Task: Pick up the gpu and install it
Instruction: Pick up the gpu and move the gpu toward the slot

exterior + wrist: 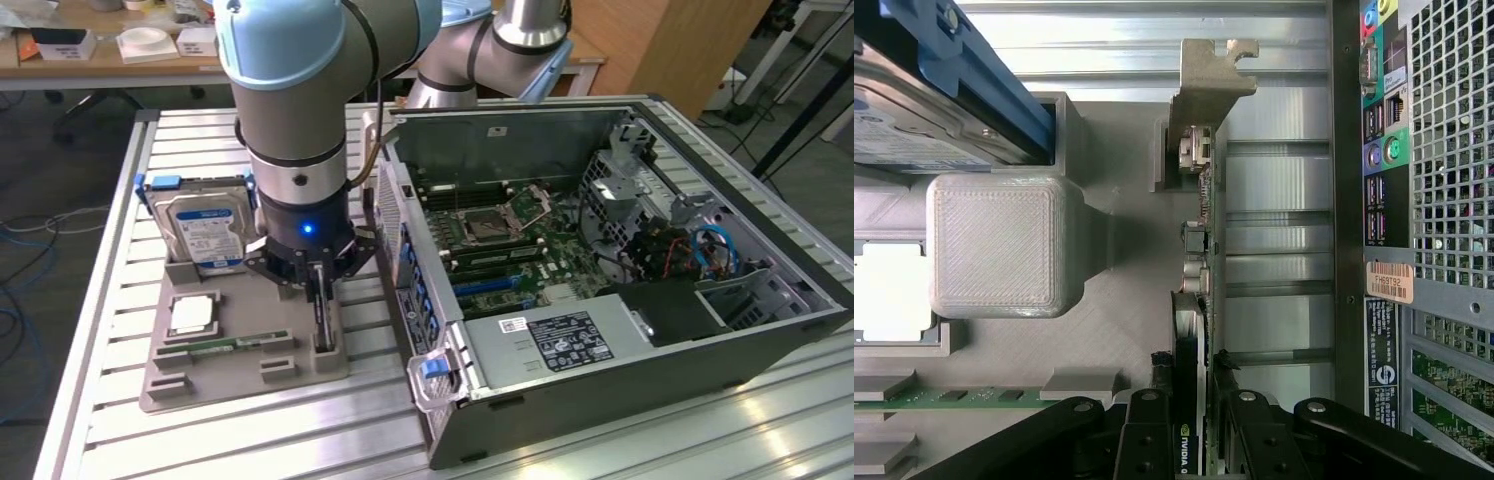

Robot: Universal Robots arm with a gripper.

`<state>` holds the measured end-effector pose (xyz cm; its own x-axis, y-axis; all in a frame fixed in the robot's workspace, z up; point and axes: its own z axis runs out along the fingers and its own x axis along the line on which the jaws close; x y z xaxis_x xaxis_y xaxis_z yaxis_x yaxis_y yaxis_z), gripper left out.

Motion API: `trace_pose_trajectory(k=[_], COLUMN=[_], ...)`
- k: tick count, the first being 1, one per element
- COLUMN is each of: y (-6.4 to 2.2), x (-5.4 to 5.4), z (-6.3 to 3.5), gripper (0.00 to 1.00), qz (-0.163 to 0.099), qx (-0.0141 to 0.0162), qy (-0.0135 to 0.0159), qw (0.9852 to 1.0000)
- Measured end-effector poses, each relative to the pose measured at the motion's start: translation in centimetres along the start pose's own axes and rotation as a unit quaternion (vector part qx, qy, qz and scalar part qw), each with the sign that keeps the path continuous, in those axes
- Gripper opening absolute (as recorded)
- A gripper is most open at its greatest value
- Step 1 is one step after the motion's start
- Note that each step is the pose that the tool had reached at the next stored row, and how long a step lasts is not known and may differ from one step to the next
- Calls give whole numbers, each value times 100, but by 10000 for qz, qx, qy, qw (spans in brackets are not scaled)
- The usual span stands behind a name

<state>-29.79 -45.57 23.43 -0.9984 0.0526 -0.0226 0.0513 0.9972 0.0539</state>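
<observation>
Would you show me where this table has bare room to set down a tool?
Bare table slats lie in front of the tray, toward the camera, and in a strip beside it on the exterior view's left. Crowded: the tray, with the gripper at the gpu, and the slim gap between tray and case.
</observation>
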Motion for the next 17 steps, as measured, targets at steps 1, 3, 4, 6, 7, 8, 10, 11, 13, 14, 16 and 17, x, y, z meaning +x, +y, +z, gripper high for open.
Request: trace_pose_trajectory(k=[1, 3, 4, 6, 7, 8, 10, 11, 13, 14, 16, 17], y=[0, 0, 0, 0, 0, 0, 0, 0, 1, 1, 2, 3], x=[0, 0, 0, 0, 0, 0, 0, 0, 0, 0, -1, -1], z=[0, 0, 0, 0, 0, 0, 0, -1, -11, -18, -36, -47], gripper=[26, 26, 26, 26, 26, 26, 26, 26, 26, 26, 26, 26], qz=[0, 0, 0, 0, 0, 0, 0, 0, 0, 0, 0, 0], qx=[0, 0, 0, 0, 0, 0, 0, 0, 0, 0, 0, 0], qy=[0, 0, 0, 0, 0, 0, 0, 0, 0, 0, 0, 0], qw=[10000, 10000, 10000, 10000, 10000, 10000, 10000, 10000, 10000, 10000, 10000, 10000])
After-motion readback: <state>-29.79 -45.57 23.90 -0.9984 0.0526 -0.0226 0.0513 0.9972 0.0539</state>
